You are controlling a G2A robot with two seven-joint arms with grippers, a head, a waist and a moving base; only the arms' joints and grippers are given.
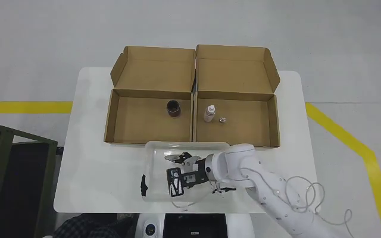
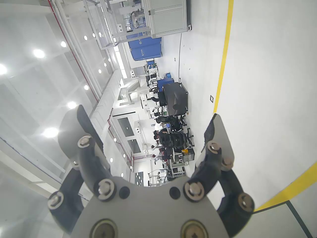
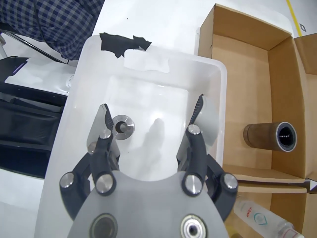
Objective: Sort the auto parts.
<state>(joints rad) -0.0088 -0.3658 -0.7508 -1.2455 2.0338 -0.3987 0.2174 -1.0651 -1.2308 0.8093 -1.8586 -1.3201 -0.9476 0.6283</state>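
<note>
My right gripper [image 3: 152, 102] hangs open above the clear plastic bin [image 3: 224, 75], with nothing between its fingers. A small round metal bushing [image 3: 123, 127] lies on the bin floor. From above, the right gripper [image 1: 174, 178] sits over the middle of the bin [image 1: 184, 143] at the table's front. A brown cylindrical bearing [image 1: 173, 108] lies in the left cardboard box [image 1: 111, 119]. A small white bottle [image 1: 209, 112] and a tiny metal part [image 1: 222, 119] sit in the right cardboard box [image 1: 274, 122]. My left gripper [image 2: 147, 112] is open and empty, pointing out into the room.
Both boxes stand side by side behind the bin, lids folded back. Black tape [image 3: 121, 44] sticks to the bin's left rim. The brown bearing [image 3: 270, 136] and the bottle [image 3: 262, 218] lie just past the bin wall. Bare white table [image 1: 89, 149] flanks the boxes.
</note>
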